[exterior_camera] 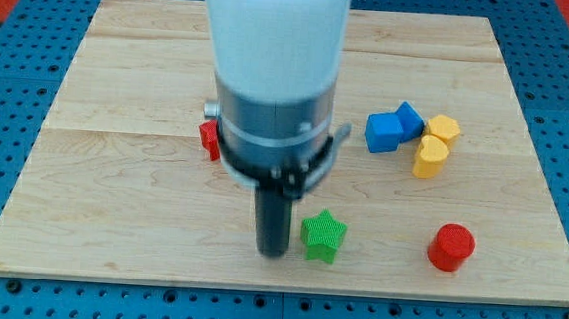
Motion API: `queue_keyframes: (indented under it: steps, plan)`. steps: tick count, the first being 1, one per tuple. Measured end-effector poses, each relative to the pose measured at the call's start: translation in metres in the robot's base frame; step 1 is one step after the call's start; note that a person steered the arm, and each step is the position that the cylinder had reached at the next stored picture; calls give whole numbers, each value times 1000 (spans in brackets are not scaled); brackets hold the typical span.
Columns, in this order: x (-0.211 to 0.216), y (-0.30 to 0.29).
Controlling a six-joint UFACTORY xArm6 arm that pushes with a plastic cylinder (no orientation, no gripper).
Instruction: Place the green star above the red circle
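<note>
No readable text, labels, numbers anywhere in view.

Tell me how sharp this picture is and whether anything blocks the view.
Camera view: even light, soft shadows, no strong glare on the pale wooden board. The close white and grey arm looks slightly soft and hides most of a red block. My tip sits just left of the sharp green star block.

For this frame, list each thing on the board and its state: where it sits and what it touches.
my tip: on the board, just left of the green star, touching or nearly.
green star: flat, left of the red circle, not above it.
red circle: alone, lower right.
blue blocks: two, clustered together.
yellow blocks: two, against the blue ones.
red block: mostly hidden behind the arm.
</note>
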State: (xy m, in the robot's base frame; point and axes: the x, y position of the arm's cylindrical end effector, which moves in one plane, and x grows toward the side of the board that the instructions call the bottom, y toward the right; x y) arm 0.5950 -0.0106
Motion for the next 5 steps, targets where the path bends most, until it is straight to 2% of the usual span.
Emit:
queue_keyframes:
  steps: [2,3,4,5]
  plan:
    - [-27,95]
    - [-29,56]
    - [-63,67]
    - [-58,141]
